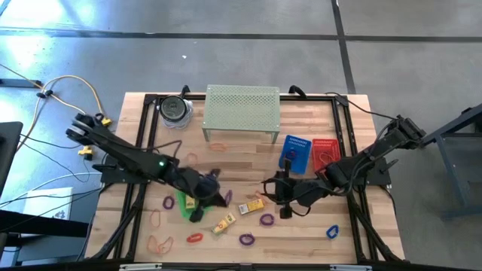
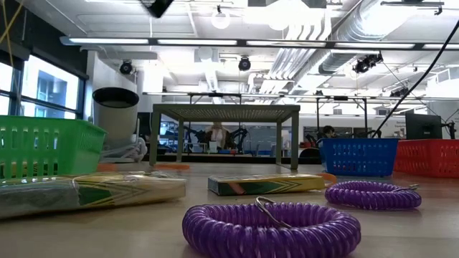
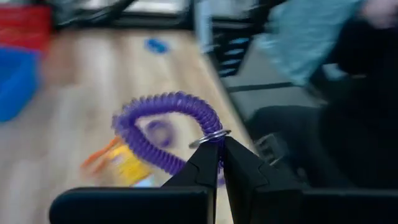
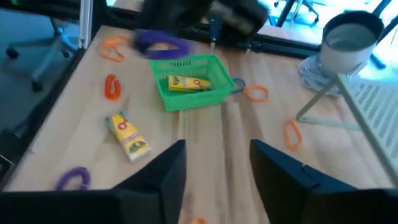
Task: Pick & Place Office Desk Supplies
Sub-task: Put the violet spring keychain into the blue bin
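From my station I see the wooden surface [image 1: 226,162] standing on a grey concrete floor [image 1: 226,60] crossed by dark seams. Beyond it, the low view gives me a bright workshop: white ceiling ducts [image 2: 315,50], strip lights [image 2: 143,41], tall windows [image 2: 39,89] at one side, and a person seated far back [image 2: 215,135].

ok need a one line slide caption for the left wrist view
Left gripper shut on a purple coil loop, lifted above the wooden table with a yellow packet below.
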`<state>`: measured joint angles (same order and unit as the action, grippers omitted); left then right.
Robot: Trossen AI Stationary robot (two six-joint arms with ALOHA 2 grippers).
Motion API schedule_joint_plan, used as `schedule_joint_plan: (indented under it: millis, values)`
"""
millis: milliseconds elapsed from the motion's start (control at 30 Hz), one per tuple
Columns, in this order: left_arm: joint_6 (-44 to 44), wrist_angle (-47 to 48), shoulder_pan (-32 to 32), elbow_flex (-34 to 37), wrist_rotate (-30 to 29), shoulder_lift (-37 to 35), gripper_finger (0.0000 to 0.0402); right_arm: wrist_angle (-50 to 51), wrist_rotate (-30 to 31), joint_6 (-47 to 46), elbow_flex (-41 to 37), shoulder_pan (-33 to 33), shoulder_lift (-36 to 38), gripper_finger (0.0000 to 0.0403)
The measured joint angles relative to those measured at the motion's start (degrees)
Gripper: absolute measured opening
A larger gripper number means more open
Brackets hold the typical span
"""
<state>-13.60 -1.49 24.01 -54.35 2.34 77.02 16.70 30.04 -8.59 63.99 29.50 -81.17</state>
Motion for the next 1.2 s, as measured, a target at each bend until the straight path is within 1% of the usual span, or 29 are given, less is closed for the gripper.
schedule_joint_plan:
  millis: [133,200,300,400,533,700,800,867,1133,1200]
  values:
    - [-0.1,-9.6,-0.9,0.0,9.8,5.2,0.0006,-3.3,-1.0,7.1,0.0,-0.8,-1.4,0.0193]
    - [-0.9,-13.1,-1.8,0.0,14.8,7.4,0.0006,-6.3,-3.2,12.3,0.0,-0.8,-3.0,0.0196]
    - [-1.8,-16.2,-3.3,0.0,19.5,9.6,0.0006,-11.0,-5.7,20.2,0.0,-0.7,-6.1,0.0197]
    - [-3.5,-16.9,-4.5,0.0,20.6,10.8,0.0006,-15.7,-6.7,26.3,0.0,-0.7,-9.3,0.0197]
    - [-3.9,-17.0,-5.7,0.0,22.8,11.0,0.0006,-20.1,-6.6,30.8,0.0,-0.8,-12.0,0.0197]
    - [-4.0,-17.0,-6.0,0.0,22.9,11.0,0.0006,-23.8,-7.4,31.4,0.0,-0.7,-12.8,0.0198]
    - [-4.0,-16.6,-6.4,0.0,22.9,11.0,0.0006,-24.3,-12.6,31.4,0.0,-0.7,-12.8,0.0198]
    - [-4.0,-16.6,-6.8,0.0,22.9,11.0,0.0006,-24.3,-14.7,31.4,0.0,-0.7,-12.8,0.0198]
    - [-4.0,-16.6,-8.5,0.0,22.9,11.0,0.0006,-24.4,-15.7,29.6,0.0,-2.3,-12.8,0.0198]
    - [-4.0,-16.6,-8.6,0.0,22.9,11.0,0.0006,-24.4,-17.5,29.5,0.0,-2.7,-12.8,0.0197]
